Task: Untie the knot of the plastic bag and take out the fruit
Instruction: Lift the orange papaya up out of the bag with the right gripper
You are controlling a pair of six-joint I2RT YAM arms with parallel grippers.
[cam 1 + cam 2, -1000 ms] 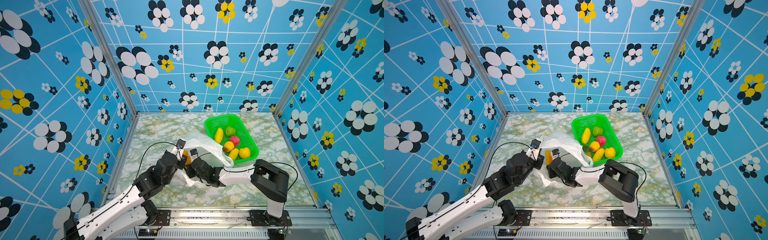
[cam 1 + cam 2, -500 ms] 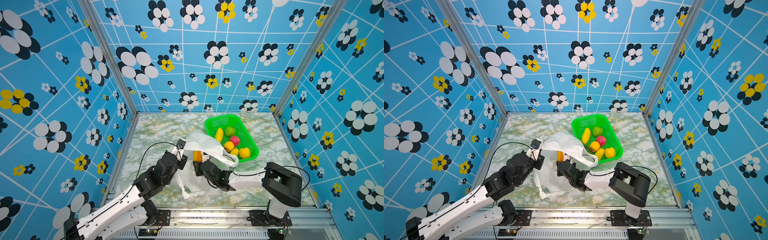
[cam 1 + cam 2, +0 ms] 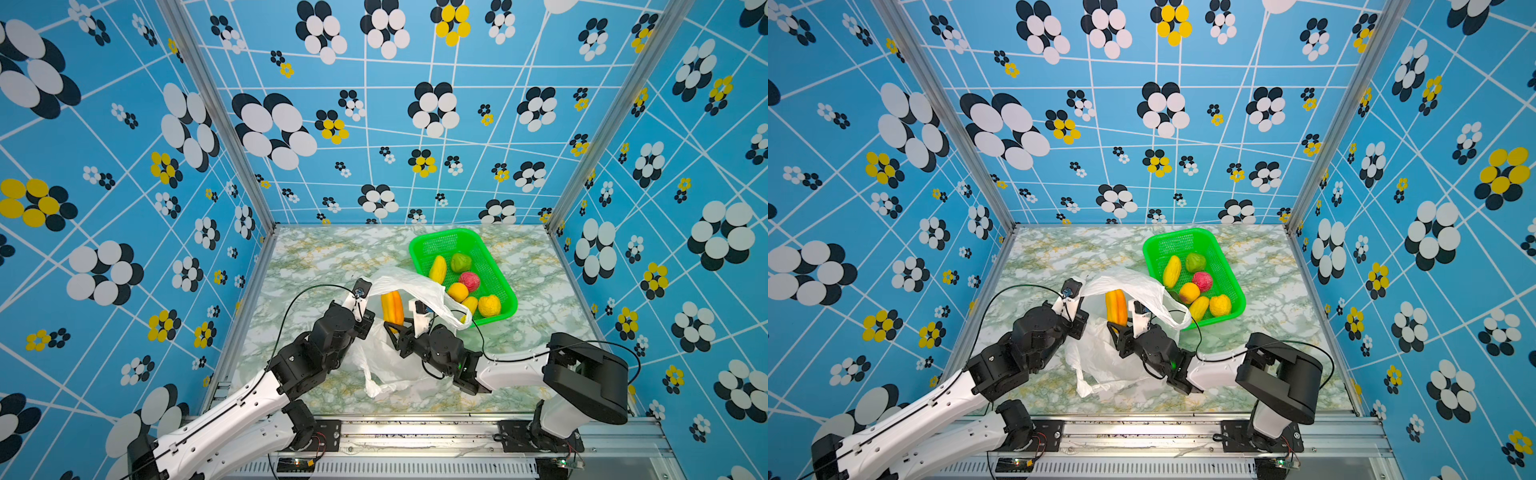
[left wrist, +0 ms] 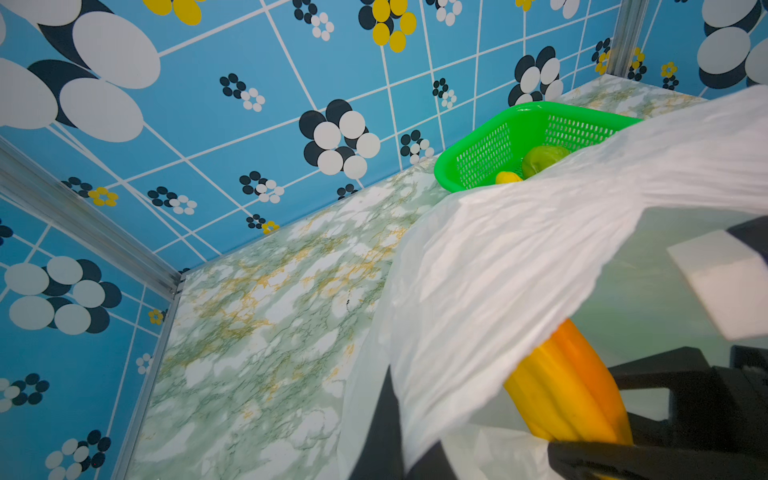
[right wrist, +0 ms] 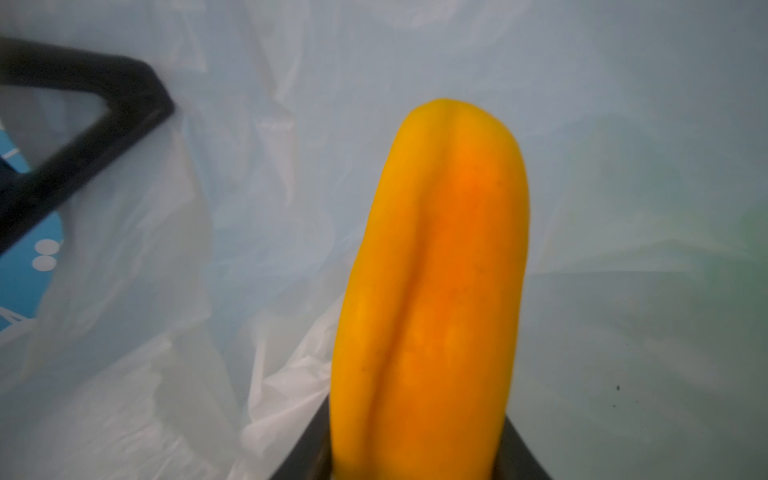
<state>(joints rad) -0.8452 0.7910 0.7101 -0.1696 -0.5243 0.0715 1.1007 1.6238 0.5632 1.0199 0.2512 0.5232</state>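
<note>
The plastic bag [image 3: 401, 286] [image 3: 1129, 286] [image 4: 519, 266] is thin, white and crinkly, and lies in mid-table with its mouth held up. My left gripper [image 3: 368, 326] [image 3: 1082, 324] [image 4: 409, 457] is shut on the bag's near-left edge. My right gripper [image 3: 399, 332] [image 3: 1121, 332] [image 5: 415, 461] is part open around the lower end of a long yellow-orange fruit [image 3: 392, 306] [image 3: 1116, 306] [image 4: 569, 390] [image 5: 432, 291]. That fruit stands upright in the bag's mouth. The knot is out of view.
A green mesh basket [image 3: 415, 249] [image 3: 1148, 249] [image 4: 478, 141] sits at the back right, its near corner under the bag's flap. It holds several fruit, among them a yellow long one [image 3: 437, 269], a green one [image 3: 461, 262] and a red one [image 3: 469, 281]. Patterned walls enclose three sides.
The right gripper has risen with the long fruit and its arm has swung back to the right. The bag's upper flap has lifted and its lower part now sags toward the front edge.
</note>
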